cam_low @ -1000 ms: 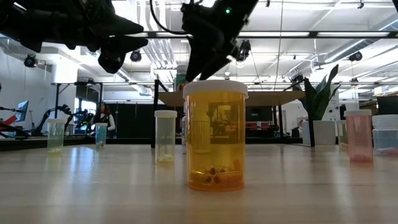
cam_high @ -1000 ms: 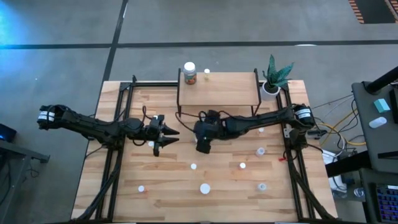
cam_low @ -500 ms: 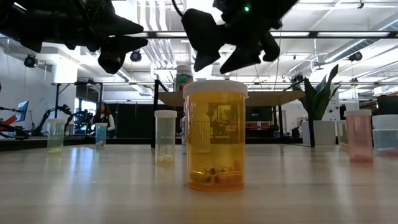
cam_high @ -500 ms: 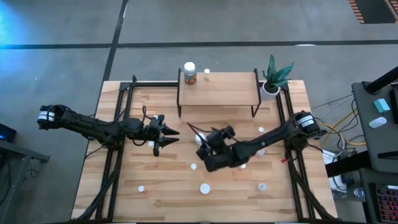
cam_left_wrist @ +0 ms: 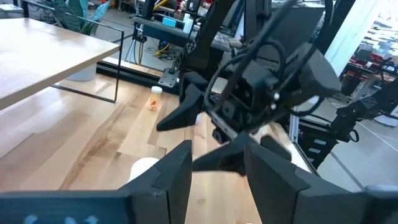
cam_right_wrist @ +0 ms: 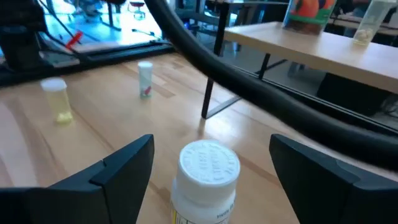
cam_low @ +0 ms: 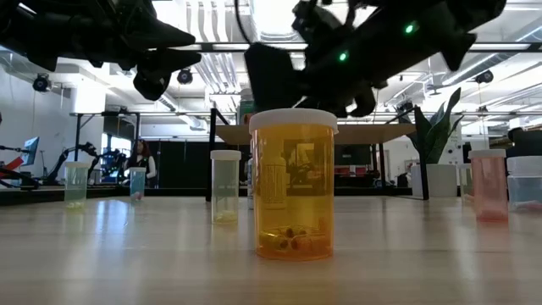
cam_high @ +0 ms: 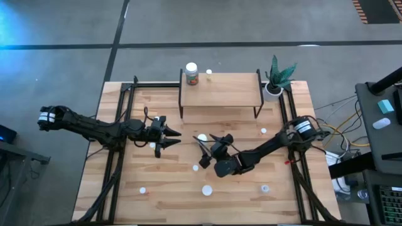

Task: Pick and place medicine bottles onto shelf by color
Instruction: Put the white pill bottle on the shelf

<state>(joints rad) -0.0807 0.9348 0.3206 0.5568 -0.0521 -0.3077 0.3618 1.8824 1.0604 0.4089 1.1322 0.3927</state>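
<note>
The right end effector (cam_high: pixel 210 143) is spread wide around a white-capped bottle (cam_right_wrist: pixel 204 176) on the surface (cam_high: pixel 232 194), just in front of the shelf (cam_high: pixel 221 88), not touching it yet. For a clean grab, it should be lowered so the fingers (cam_right_wrist: pixel 118 171) sit below the cap, centred, then closed. The left end effector (cam_high: pixel 171 137) hangs partly spread, holding nothing, well clear.

Both arms are matte black, built of slim jointed links. The left arm (cam_high: pixel 94 129) carries a white band near its base; the right arm (cam_high: pixel 270 143) has a round silver-faced joint. Thin black cables loop along the right wrist, where small green lights glow.
</note>
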